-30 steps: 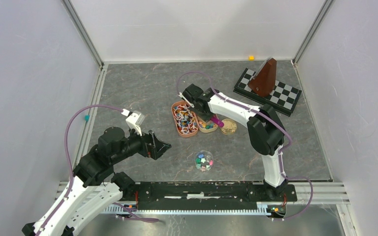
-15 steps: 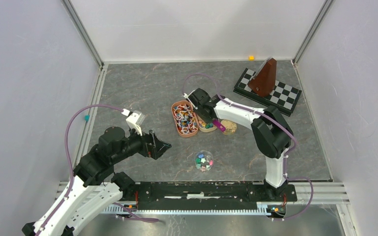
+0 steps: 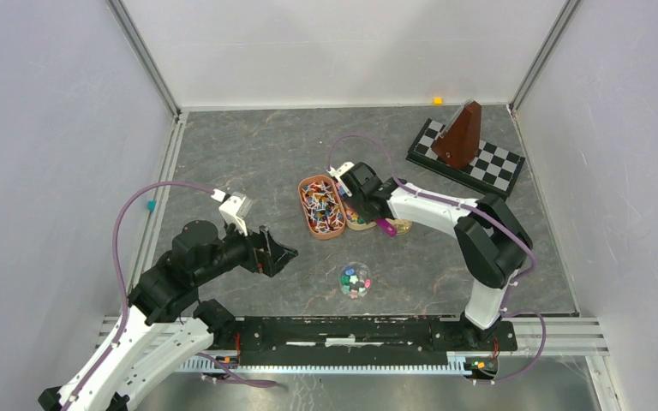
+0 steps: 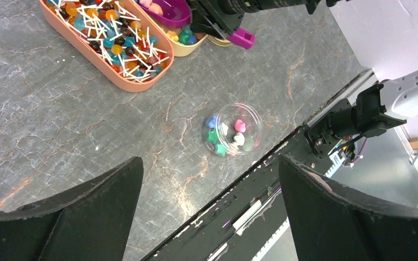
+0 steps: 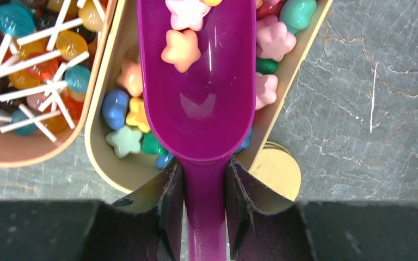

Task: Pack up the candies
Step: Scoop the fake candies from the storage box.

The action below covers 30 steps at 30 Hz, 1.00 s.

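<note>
The right jaws clench the handle of the purple scoop (image 5: 201, 98), whose bowl just ahead of them carries a few star candies (image 5: 180, 50) over the beige tray (image 5: 95, 160), so a slow, level lift seems wisest (the left jaws gape empty, the clear jar (image 4: 254, 115) on the desk ahead of them).

You find nothing to read in any of the views. No lettering, number, brand or sign can be made out on the candies (image 5: 180, 50), the purple scoop (image 5: 207, 109), the clear cup (image 4: 238, 129) or the chequered board (image 3: 493, 167), which bears only its black and white squares.
</note>
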Available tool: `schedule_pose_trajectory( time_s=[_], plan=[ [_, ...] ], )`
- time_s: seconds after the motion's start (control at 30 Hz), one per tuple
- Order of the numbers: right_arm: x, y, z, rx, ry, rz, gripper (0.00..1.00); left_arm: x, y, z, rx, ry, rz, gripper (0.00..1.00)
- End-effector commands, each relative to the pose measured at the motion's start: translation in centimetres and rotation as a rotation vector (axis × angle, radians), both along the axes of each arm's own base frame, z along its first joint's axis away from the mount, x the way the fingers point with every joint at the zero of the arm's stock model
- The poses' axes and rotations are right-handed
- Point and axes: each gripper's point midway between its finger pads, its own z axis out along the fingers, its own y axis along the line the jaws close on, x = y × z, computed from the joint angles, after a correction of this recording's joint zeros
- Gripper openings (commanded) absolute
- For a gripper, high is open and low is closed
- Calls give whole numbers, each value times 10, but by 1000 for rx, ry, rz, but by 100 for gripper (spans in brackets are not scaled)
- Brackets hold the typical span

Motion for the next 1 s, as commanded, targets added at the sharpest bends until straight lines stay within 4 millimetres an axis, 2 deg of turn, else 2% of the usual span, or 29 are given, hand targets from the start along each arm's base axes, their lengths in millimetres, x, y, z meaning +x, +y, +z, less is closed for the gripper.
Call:
schedule_pose_trajectory(
  time_s=[0.0,0.27,0.6,0.83,0.97],
  plan=[
    [3,5,30,110,-88,-3,0,7,-1,4,-4,-27,10,100],
    [-13,-6,40,168,-123,-16,0,8,-1,2,4,-18,15,100],
    [-39,-11,59,266,-150,46,0,9,-3,-1,13,-5,10,100],
    [-68,-7,85,324,-175,224,0,10,-7,-5,25,19,-7,100],
    [-93,1,101,340,-189,361,0,9,-10,-3,22,27,-21,100]
  ],
)
